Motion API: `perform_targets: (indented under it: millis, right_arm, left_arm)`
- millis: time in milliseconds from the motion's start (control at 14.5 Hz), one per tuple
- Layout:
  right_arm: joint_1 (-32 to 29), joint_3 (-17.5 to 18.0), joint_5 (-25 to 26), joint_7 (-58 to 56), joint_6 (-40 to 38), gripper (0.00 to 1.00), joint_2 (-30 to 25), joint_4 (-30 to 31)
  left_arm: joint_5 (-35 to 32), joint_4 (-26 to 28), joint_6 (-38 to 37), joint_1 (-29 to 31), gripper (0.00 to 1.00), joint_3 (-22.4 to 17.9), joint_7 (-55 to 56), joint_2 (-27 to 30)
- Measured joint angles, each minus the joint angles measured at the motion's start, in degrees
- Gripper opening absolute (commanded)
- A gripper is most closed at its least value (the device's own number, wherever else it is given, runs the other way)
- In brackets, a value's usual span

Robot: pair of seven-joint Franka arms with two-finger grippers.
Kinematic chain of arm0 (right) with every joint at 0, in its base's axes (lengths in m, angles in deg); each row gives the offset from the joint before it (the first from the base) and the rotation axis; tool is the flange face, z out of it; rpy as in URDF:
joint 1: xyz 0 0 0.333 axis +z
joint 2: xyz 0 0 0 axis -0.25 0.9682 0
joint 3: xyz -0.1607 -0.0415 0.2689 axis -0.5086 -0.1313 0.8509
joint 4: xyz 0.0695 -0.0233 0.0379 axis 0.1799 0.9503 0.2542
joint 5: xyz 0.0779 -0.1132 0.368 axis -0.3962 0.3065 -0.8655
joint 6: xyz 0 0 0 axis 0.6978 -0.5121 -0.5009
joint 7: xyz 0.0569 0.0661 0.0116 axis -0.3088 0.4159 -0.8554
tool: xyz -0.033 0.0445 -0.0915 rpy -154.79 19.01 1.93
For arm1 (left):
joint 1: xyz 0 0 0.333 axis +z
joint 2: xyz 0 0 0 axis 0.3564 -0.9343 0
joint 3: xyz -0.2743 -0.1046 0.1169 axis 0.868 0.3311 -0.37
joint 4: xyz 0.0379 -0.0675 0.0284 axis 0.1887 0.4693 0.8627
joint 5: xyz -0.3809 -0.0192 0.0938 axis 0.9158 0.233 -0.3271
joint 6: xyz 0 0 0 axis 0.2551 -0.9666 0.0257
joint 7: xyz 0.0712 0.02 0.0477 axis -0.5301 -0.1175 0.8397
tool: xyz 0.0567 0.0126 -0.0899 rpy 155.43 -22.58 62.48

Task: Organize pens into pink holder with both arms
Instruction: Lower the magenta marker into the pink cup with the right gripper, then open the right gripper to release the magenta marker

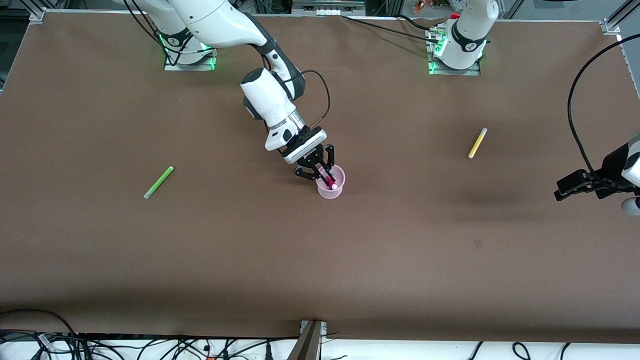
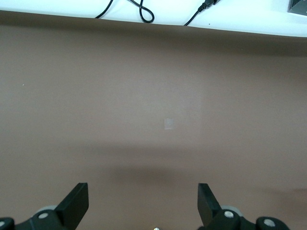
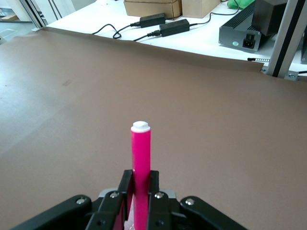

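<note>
Right claw (image 1: 324, 176) grips magenta pink marker pen (image 3: 140, 167) over pale pink translucent plastic cup (image 1: 331, 189); lime green pen (image 1: 158, 182), yellow pen (image 1: 477, 143) left on brown counter (image 1: 320, 260); left claw (image 2: 143, 203) gapes empty, waiting.

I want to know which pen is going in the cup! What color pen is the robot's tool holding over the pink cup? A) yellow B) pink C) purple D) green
B: the right tool is shut on the pink pen above the pink cup; the yellow pen and green pen lie on the table.
</note>
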Motion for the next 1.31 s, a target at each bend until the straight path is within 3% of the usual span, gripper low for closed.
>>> perform_targets:
  millis: [138, 207, 275, 344, 895, 1308]
  right_arm:
    - [0.01, 0.00, -0.02, 0.02, 0.05, 0.41, 0.28, 0.00]
    - [0.02, 0.00, -0.08, 0.05, 0.09, 0.63, 0.27, 0.00]
    - [0.05, 0.00, -0.38, 0.06, 0.17, 0.95, 0.27, 0.00]
    - [0.07, 0.00, -0.78, 0.06, 0.25, 1.00, 0.26, -0.01]
    - [0.22, -0.40, -1.35, 0.06, -1.23, 1.00, -1.42, -0.51]
    - [0.24, -4.10, -1.37, 0.06, -23.64, 1.00, -9.89, -3.17]
  left_arm:
    - [0.00, 0.00, -0.01, 0.00, 1.00, 0.00, 0.00, 0.00]
    - [0.00, 0.00, -0.02, 0.00, 1.00, 0.00, 0.00, 0.00]
    - [0.00, 0.00, -0.02, 0.00, 1.00, 0.00, 0.00, 0.00]
    - [0.00, 0.00, -0.03, 0.00, 1.00, 0.00, 0.00, 0.00]
    - [0.00, -0.38, -0.04, 0.00, 1.00, 0.00, 0.00, 0.01]
    - [0.00, -2.42, -2.20, -0.01, 1.00, 0.27, 0.00, 0.13]
